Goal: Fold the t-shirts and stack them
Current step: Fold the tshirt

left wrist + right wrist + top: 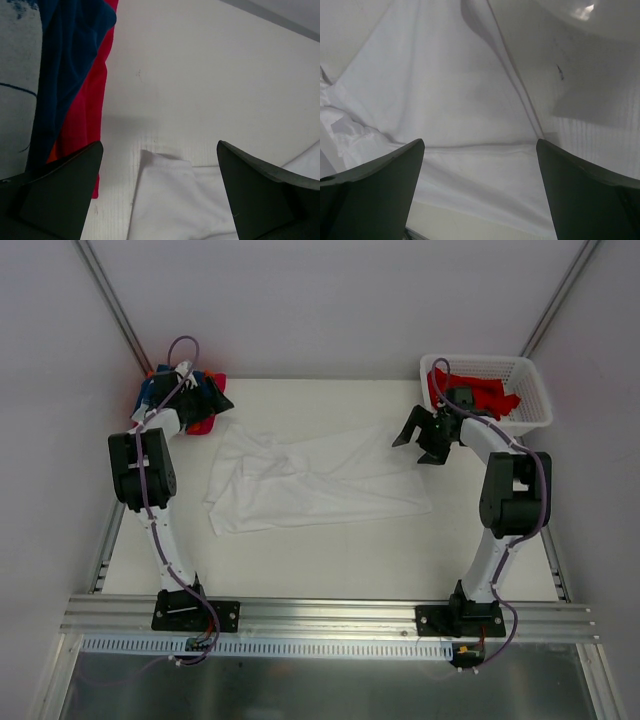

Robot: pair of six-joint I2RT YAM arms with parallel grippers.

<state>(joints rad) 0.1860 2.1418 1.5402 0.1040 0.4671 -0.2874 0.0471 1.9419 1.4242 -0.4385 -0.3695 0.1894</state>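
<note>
A plain white t-shirt lies spread and wrinkled in the middle of the table. A stack of folded shirts, blue with a white print over red and orange, sits at the far left. My left gripper is open and empty above that stack's right edge. In the left wrist view the blue shirt and red shirt are at left, and a white sleeve lies between the fingers. My right gripper is open and empty over the white shirt's far right corner. Red shirts lie in the basket.
A white plastic lattice basket stands at the far right corner, close behind the right gripper. Grey walls close in the table on both sides and at the back. A metal rail runs along the near edge.
</note>
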